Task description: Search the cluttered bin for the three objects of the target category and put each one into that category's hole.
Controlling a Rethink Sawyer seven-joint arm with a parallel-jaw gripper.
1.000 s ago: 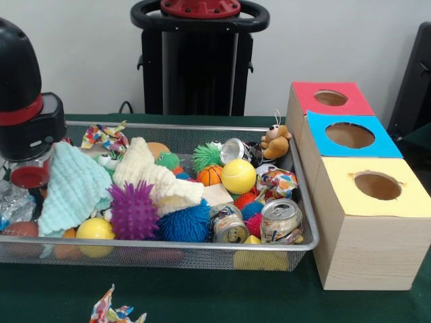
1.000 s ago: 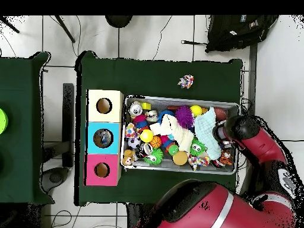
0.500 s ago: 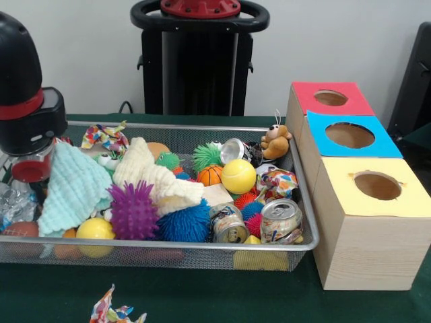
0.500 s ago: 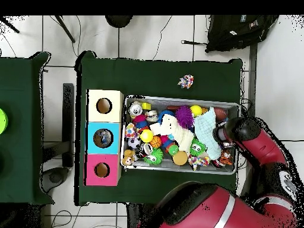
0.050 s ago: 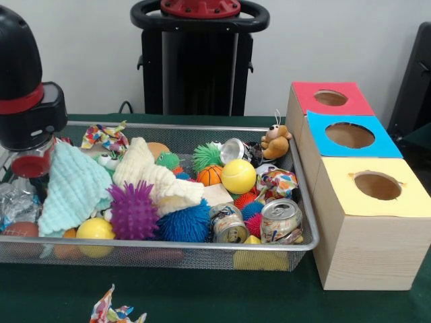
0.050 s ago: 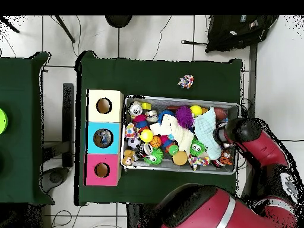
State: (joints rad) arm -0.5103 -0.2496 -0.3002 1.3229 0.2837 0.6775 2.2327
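Overhead, the arm's hand (image 6: 224, 134) hangs over one end of the wire bin (image 6: 181, 169); from the front it (image 5: 28, 165) sits at the bin's left end beside a pale green cloth (image 5: 73, 188); whether it is apart or together cannot be told; the bin (image 5: 168, 246) on the green worktop (image 5: 202, 296) holds a purple spiky ball (image 5: 133, 210), a yellow ball (image 5: 238, 176), a small basketball (image 5: 209, 175) and crushed cans (image 5: 280, 220); just beside its right end stands a wooden box with a red hole (image 5: 330, 98), a blue hole (image 5: 349, 135) and a yellow hole (image 5: 377, 186); a patterned scrap (image 5: 114, 311) lies outside the bin.
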